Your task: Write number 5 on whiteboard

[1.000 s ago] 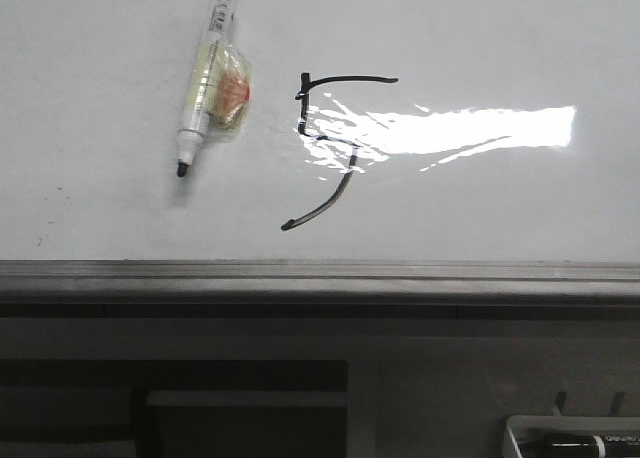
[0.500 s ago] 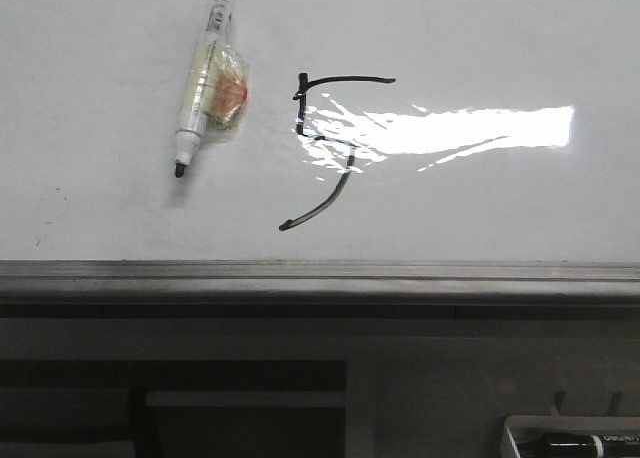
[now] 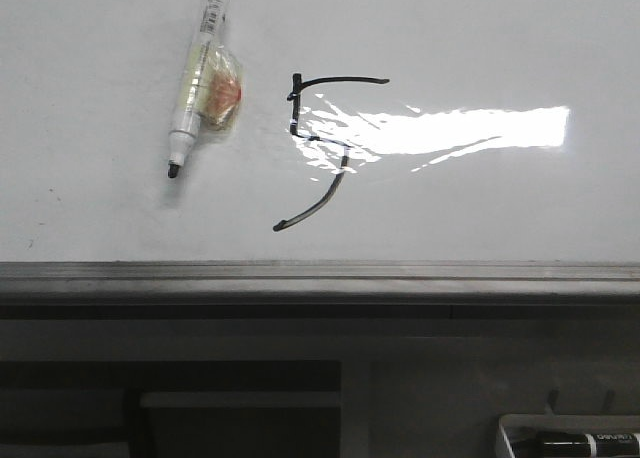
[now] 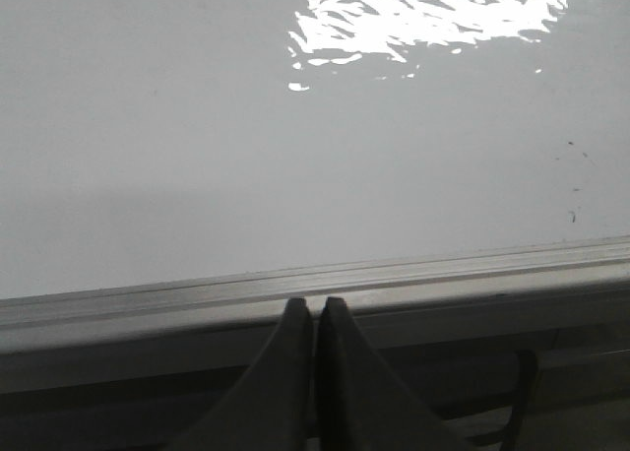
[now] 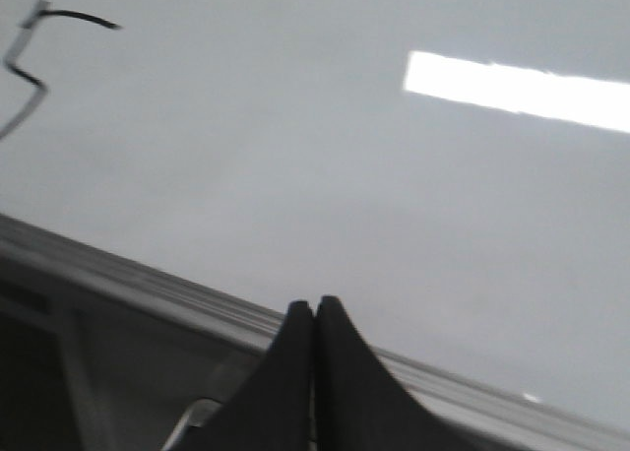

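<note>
A thin black number 5 (image 3: 318, 148) stands drawn near the middle of the glossy whiteboard (image 3: 480, 198), its middle washed out by glare; part of it also shows in the right wrist view as the number 5 (image 5: 30, 62). A white marker (image 3: 197, 73) with a black tip and tape wrapped round its barrel lies on the board to the left of the figure, held by nothing. My left gripper (image 4: 315, 303) is shut and empty over the board's grey ledge (image 4: 443, 274). My right gripper (image 5: 314, 303) is shut and empty at the ledge (image 5: 148, 274) too. Neither gripper shows in the front view.
The grey metal ledge (image 3: 320, 273) runs along the board's near edge. Below it at the right, a white tray (image 3: 520, 433) holds a black marker (image 3: 585, 443). Small dark specks (image 4: 573, 213) dot the board. A bright glare patch (image 3: 470, 128) lies right of the figure.
The whole front view has shifted slightly left and down in the picture; marker and figure keep their places relative to each other on the board.
</note>
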{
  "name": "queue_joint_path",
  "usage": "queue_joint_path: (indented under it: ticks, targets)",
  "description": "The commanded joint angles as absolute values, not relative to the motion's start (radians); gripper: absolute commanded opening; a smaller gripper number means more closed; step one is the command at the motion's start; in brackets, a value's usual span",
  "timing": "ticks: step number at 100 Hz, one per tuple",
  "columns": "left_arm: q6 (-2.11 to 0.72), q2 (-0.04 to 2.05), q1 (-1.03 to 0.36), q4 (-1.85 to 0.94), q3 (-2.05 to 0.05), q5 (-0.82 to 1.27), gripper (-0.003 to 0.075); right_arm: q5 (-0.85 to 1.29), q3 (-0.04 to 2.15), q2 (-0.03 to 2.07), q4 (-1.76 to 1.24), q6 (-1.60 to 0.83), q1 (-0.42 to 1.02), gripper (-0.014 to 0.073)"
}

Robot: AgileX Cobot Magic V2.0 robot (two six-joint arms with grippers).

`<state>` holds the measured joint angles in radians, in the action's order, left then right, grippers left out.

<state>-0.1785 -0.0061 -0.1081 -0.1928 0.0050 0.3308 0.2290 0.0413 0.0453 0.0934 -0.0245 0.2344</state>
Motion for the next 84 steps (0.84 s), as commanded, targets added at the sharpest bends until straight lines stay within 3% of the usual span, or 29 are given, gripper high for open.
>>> queue_joint_path:
  ticks: [1, 7, 24, 84]
  targets:
    - [-0.167, -0.032, -0.104, -0.197, 0.02, 0.265, -0.002, 0.056, -0.004, 0.049, 0.087, 0.0, 0.118, -0.0061]
    - [-0.167, -0.032, -0.104, -0.197, 0.02, 0.265, -0.002, 0.055, -0.041, 0.048, 0.087, 0.0, 0.051, -0.0061]
    - [-0.167, -0.032, -0.104, -0.197, 0.02, 0.265, -0.002, 0.33, -0.039, -0.019, 0.083, -0.006, 0.006, -0.0062]
    - [-0.167, -0.032, -0.104, -0.197, 0.02, 0.265, -0.002, 0.32, -0.039, -0.028, 0.083, -0.008, 0.006, -0.0062]
